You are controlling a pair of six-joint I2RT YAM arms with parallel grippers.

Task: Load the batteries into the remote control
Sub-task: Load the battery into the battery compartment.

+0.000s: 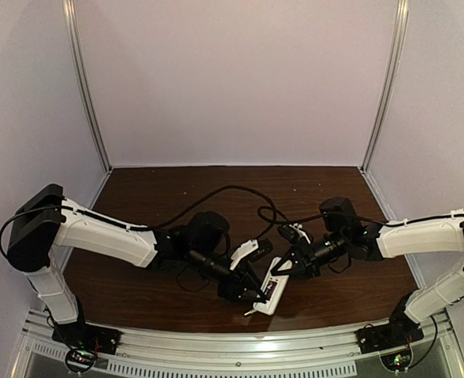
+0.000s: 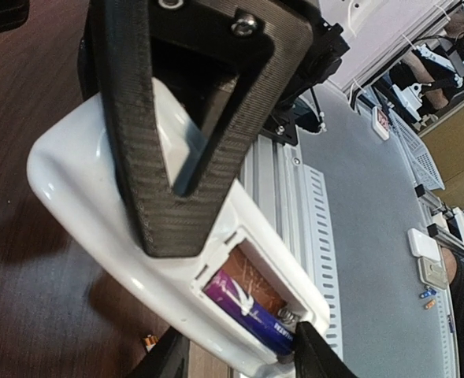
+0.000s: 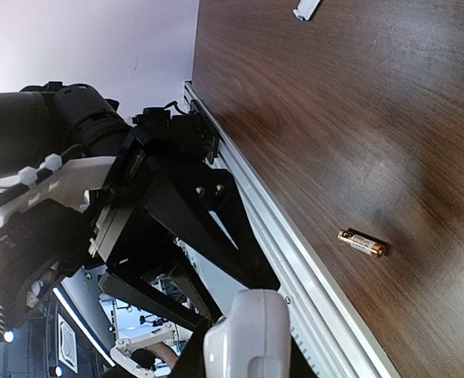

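Nearest the rail (image 3: 283, 232), the gold battery (image 3: 361, 242) lies loose on the dark wood-grain counter (image 3: 334, 118); it is a light, smooth metal cylinder that would likely roll, so it is best pinched across its middle. Just beyond, the remote control (image 2: 74, 173), glossy hard white plastic with rounded, probably slippery edges, is clenched at one end by the right tool (image 1: 283, 269), with the purple battery (image 2: 243, 311) lying in its open recess (image 2: 257, 285). The left tool (image 2: 243, 358) straddles the other end, but I cannot tell whether it grips anything.
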